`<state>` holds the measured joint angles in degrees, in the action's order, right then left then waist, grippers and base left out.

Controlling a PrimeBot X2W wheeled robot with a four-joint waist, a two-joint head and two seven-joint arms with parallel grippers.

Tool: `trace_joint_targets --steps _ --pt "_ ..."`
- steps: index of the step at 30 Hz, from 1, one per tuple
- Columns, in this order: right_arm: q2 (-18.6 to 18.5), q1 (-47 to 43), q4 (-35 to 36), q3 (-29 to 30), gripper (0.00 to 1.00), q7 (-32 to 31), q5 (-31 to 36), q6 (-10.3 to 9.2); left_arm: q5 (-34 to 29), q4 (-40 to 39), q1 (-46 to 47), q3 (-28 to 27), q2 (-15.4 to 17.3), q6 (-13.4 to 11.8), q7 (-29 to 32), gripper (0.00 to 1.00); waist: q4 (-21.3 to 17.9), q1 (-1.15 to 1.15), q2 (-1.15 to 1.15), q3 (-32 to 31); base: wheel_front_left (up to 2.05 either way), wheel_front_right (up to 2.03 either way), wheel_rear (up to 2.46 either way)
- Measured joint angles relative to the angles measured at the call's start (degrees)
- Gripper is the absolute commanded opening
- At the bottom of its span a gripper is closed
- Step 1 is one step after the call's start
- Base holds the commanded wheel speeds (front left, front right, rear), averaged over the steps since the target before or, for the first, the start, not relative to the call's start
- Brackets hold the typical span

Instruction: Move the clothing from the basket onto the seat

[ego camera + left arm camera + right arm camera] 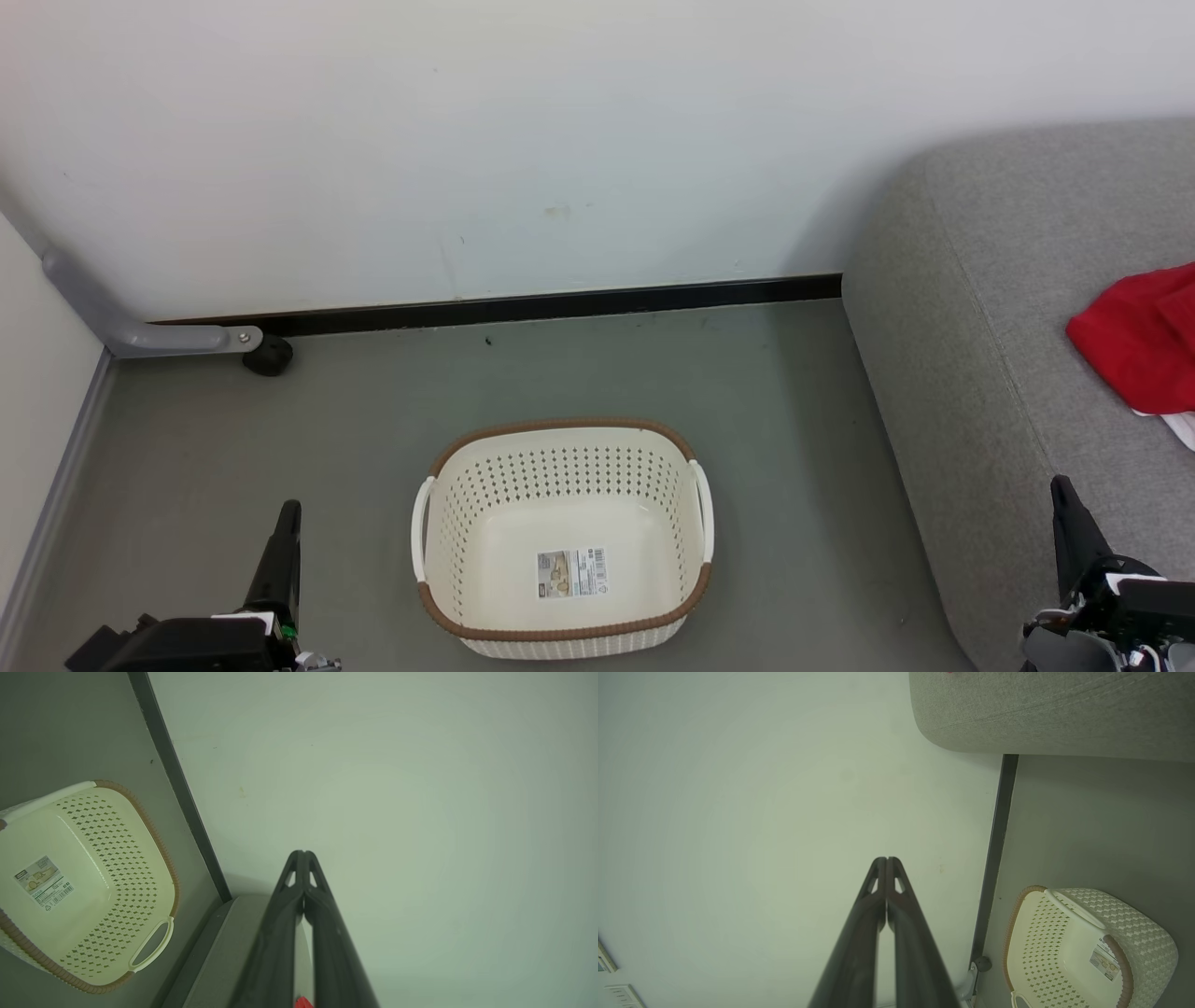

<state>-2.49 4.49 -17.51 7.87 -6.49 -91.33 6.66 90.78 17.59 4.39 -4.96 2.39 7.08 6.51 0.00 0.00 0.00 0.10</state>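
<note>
The cream basket (562, 448) with a brown rim stands on the grey floor, holding nothing but its paper label; it also shows as the basket (88, 877) and the basket (1069, 938) in the wrist views. Red clothing (1144, 341) with a bit of white trim lies on the grey seat (971, 308) at the right edge. My left gripper (289, 509) rests shut to the left of the basket, its fingertips (302, 853) pressed together and pointing at the wall. My right gripper (1060, 485) stays shut over the seat's front edge, its fingertips (886, 859) together.
A white wall with a black skirting strip (541, 306) runs behind the basket. A grey metal leg with a black caster (269, 355) stands at the back left corner. Bare floor surrounds the basket.
</note>
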Motion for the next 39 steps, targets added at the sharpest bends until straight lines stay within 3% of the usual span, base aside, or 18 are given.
trace_joint_targets --steps 39 --pt "0.0 0.0 0.1 0.0 0.00 0.0 0.0 0.08 0.0 -0.1 0.0 0.0 0.0 0.0 0.0 0.00 0.0 0.00 0.00 0.0 0.00 0.00 0.00"
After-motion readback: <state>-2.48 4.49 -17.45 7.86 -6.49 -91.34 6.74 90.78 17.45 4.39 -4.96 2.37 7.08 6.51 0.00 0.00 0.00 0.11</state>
